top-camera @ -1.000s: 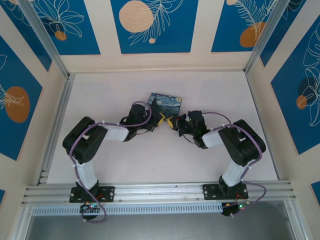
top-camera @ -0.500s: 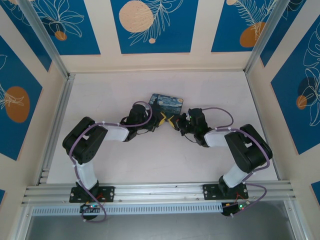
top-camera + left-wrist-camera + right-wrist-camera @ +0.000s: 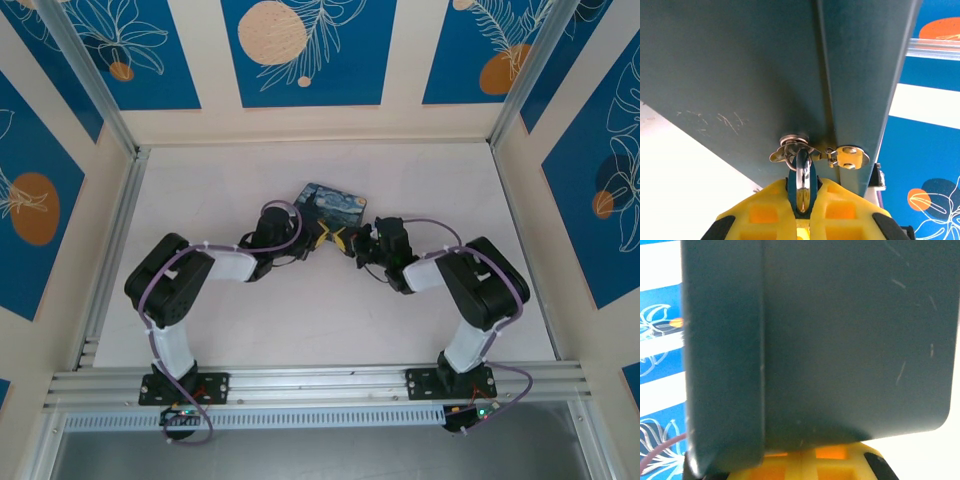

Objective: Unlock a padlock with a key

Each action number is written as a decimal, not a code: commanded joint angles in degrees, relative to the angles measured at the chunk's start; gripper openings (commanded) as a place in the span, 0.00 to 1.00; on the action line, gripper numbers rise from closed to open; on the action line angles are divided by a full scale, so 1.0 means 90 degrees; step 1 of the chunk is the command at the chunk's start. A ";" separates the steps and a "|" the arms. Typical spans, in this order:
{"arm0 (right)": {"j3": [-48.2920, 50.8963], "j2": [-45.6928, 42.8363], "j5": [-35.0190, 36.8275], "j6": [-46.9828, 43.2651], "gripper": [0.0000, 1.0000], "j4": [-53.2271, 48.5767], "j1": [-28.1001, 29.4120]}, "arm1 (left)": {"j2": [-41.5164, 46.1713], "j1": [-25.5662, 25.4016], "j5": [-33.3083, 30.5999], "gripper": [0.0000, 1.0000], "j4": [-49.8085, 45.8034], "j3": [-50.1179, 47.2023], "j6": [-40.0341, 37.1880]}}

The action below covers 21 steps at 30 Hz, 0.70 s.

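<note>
The left fingers (image 3: 774,199) were drawn in close on the padlock (image 3: 801,179). Its grey shackle rose out of the narrow gap between them, and the body sat lower in that gap, mostly hidden. Just beyond the fingertips the shackle passed through the small metal hasp (image 3: 795,145) on the dark side of the painted box (image 3: 740,75), so by all signs the lock was fastened and the box was shut.

From above, the left fingers (image 3: 321,237) and the right fingers (image 3: 346,243) faced each other, nearly tip to tip, at the near edge of the box (image 3: 335,203) on the bench (image 3: 300,320).

On the right wrist camera, the yellow right fingers (image 3: 840,463) sat right against the box wall (image 3: 840,340), which stood directly ahead of them. They were pressed together, but I could not tell whether they pinched the key.

As I judged it, the task was at an early-to-middle stage. The padlock was held steady, but the key had yet to be seated and turned, and the shackle was not yet free.
</note>
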<state>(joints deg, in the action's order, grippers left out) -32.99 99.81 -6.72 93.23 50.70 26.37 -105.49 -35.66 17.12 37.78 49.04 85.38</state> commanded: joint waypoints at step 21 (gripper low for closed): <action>0.0713 -0.1567 0.0063 -0.0513 0.00 -0.0905 -0.0166 | 0.0165 -0.0111 0.0482 0.00 -0.0055 0.0114 -0.0150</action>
<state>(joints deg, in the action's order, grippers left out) -27.40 90.04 -6.66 91.39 44.73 25.39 -105.38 -36.75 21.23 38.17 49.25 85.38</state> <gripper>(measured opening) 0.048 0.078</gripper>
